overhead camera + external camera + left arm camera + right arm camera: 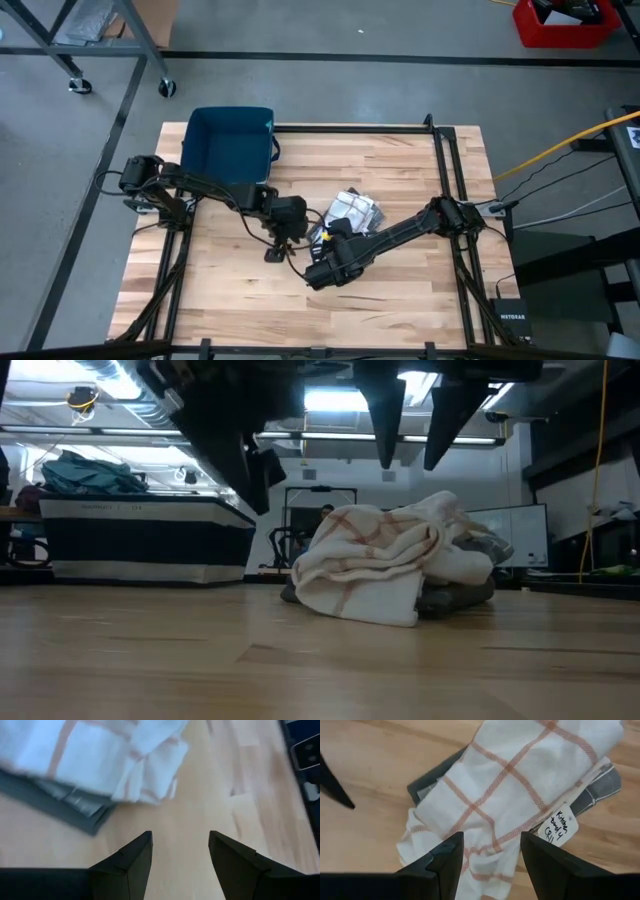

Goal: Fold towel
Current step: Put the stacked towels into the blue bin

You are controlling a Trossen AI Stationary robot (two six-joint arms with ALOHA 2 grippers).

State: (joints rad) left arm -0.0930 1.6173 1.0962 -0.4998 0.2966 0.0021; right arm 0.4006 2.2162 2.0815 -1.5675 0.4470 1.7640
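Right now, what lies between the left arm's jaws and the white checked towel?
Only bare wooden tabletop, seen in the left wrist view, before the white checked towel.

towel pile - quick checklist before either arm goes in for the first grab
1. White checked towel in reach, crumpled, unfolded: ok.
2. Grey towel lies under it, may lift along: not ok.
3. Left gripper open, empty, above bare wood: ok.
4. Right gripper open, empty, above the white towel: ok.
5. Paper tag clear of the fingers: ok.
6. A free corner to pinch: cannot tell.
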